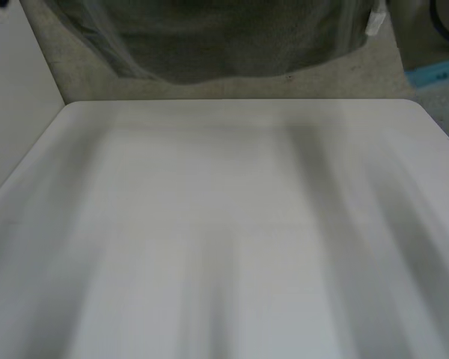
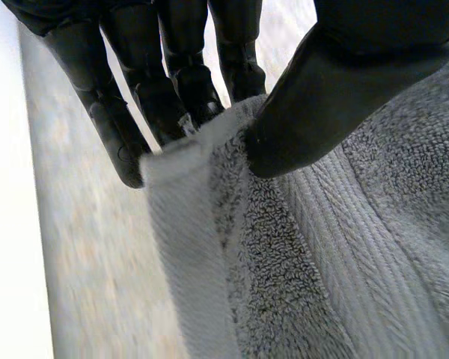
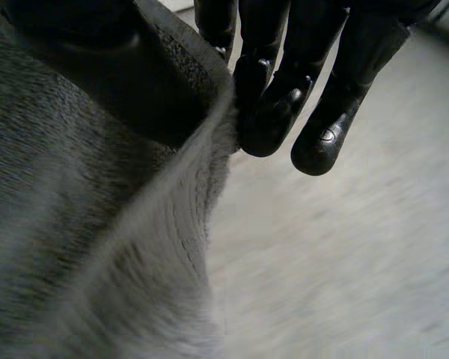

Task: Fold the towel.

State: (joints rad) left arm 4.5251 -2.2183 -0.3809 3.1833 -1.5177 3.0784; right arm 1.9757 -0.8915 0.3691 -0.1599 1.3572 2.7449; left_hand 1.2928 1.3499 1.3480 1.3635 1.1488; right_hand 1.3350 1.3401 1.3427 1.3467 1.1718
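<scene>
Grey terry towel hangs between both grips, held clear of the table. It looks soft, limp and fairly thick, so its hemmed corners are likely the best places to hold. The left robot hand pinches the hem by a corner between thumb and fingers. The right robot hand clamps an edge likewise, cloth draping below its palm.

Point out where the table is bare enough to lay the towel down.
The whole table is bare, from its far edge to the near side. The only crowding is up by the far edge, where the towel hangs clear of it, pinched by the left hand and right hand.
</scene>
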